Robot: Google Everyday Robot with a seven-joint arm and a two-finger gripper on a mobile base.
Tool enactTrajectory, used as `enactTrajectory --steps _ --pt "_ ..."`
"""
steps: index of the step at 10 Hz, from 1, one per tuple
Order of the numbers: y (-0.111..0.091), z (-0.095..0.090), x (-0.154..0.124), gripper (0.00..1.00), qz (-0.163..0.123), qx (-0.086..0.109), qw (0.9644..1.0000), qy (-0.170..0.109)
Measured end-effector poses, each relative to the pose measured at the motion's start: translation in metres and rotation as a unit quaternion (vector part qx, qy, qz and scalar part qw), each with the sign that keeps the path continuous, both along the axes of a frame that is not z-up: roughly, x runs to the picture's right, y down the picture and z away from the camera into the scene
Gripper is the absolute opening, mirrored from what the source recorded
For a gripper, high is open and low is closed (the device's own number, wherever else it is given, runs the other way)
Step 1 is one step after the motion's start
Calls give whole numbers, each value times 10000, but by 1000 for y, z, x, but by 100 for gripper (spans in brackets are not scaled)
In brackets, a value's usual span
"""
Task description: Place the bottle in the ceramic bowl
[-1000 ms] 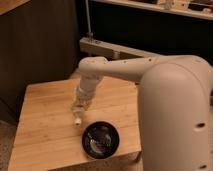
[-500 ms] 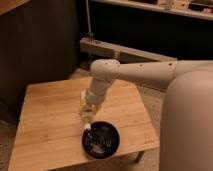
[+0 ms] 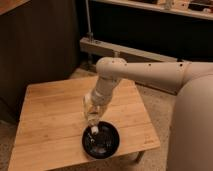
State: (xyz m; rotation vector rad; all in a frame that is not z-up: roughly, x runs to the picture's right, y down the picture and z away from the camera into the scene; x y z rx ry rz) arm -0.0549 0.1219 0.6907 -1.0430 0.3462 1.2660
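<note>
The black glossy ceramic bowl (image 3: 111, 146) sits on the wooden table (image 3: 50, 115) near its front edge. My off-white gripper (image 3: 92, 113) hangs from the arm just above the bowl's back left rim. It is shut on the pale translucent bottle (image 3: 93, 123). The bottle points down, with its white cap (image 3: 94, 131) at the bowl's rim. I cannot tell whether the cap touches the bowl.
My large off-white arm (image 3: 145, 75) and body (image 3: 192, 125) fill the right side, past the table's right edge. A dark wall panel and a low metal rail (image 3: 115, 50) stand behind the table. Speckled floor lies around it.
The arm has carried the bottle from over the table's middle, forward and to the right, to the bowl's rim. The bowl has not moved.
</note>
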Motion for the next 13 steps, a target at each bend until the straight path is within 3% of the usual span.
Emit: enactTrajectory --steps 5,10,13 --pt "32 -22 45 0 -336 -382 9987 68" --pt "58 -51 46 0 -624 -739 9952 -129" --pt "75 -57 44 0 -868 -1038 9904 -294"
